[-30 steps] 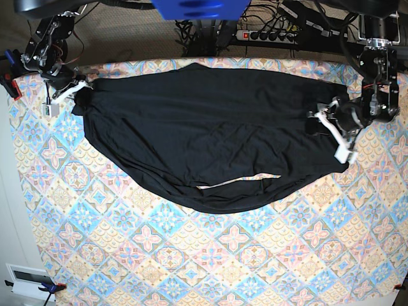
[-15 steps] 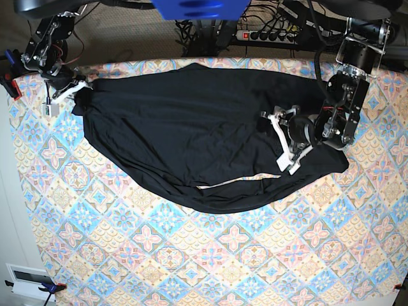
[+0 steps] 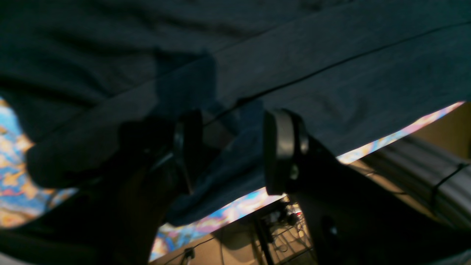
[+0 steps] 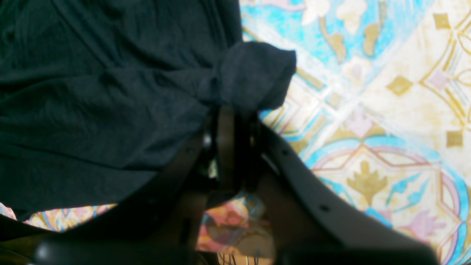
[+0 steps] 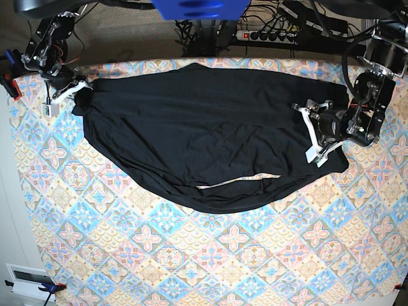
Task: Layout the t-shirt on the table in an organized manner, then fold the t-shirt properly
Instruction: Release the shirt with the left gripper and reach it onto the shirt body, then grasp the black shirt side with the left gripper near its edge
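Observation:
The black t-shirt (image 5: 204, 134) lies spread wide across the far half of the table (image 5: 191, 255), its near edge sagging in a curve. A thin pale strip shows near that edge. At the shirt's left corner my right gripper (image 5: 65, 94) is shut on a bunched tip of the cloth (image 4: 254, 70), just above the patterned table (image 4: 386, 110). My left gripper (image 5: 315, 143) hovers over the shirt's right end. Its jaws stand apart in the left wrist view, and the fingertips (image 3: 281, 147) frame dark fabric (image 3: 331, 55) below with nothing pinched.
A power strip (image 5: 268, 35) and cables lie behind the table's far edge. A blue part (image 5: 197, 7) hangs at top centre. A red clamp (image 5: 9, 83) sits at the left edge and a white box (image 5: 29, 280) at the bottom left.
My left gripper swung inward over the shirt toward its middle, then came part of the way back to the right. The right gripper and the shirt's outline stayed put.

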Tool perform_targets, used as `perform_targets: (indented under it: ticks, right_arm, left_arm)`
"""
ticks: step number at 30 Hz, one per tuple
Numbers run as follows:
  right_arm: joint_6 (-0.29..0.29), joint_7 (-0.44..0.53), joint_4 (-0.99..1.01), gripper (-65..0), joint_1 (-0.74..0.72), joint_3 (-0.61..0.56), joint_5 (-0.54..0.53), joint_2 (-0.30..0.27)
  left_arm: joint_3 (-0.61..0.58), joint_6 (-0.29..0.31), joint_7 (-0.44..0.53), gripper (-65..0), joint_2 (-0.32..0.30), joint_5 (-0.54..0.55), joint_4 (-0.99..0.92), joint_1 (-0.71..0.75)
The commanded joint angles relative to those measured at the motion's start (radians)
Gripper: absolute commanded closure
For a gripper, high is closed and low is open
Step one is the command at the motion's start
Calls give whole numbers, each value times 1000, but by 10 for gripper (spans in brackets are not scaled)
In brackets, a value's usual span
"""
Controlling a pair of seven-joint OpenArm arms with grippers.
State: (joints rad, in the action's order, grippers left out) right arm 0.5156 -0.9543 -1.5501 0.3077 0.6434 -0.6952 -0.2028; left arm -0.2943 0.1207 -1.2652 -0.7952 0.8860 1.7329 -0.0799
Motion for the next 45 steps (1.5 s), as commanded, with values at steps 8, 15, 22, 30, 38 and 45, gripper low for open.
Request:
perform_targets:
  ticks: [8, 15, 22, 30, 38, 45]
  right_arm:
    - [2, 8, -11, -2, -2, 3, -11, -17]
    - [2, 8, -11, -2, -2, 2, -11, -17]
    - [2, 8, -11, -39, -2, 0, -11, -17]
    - [2, 8, -13, -64, -2, 0, -11, -17]
    - [2, 8, -14, -64, 0, 0, -11, -17]
    - [2, 8, -17, -65, 0, 0, -11, -16]
  left_arm:
    - [8, 1, 5, -269, -76, 3, 14, -14]
    - [8, 1, 8, -269, -177, 3, 17, -18]
    - [7, 1, 6, -270, -197, 2, 14, -10]
    - [-72, 0, 11, -270, -188, -133, 11, -10]
    - [-72, 0, 11, -270, -163, -181, 11, 24]
    - [-112, 0, 11, -270, -165, -182, 16, 15]
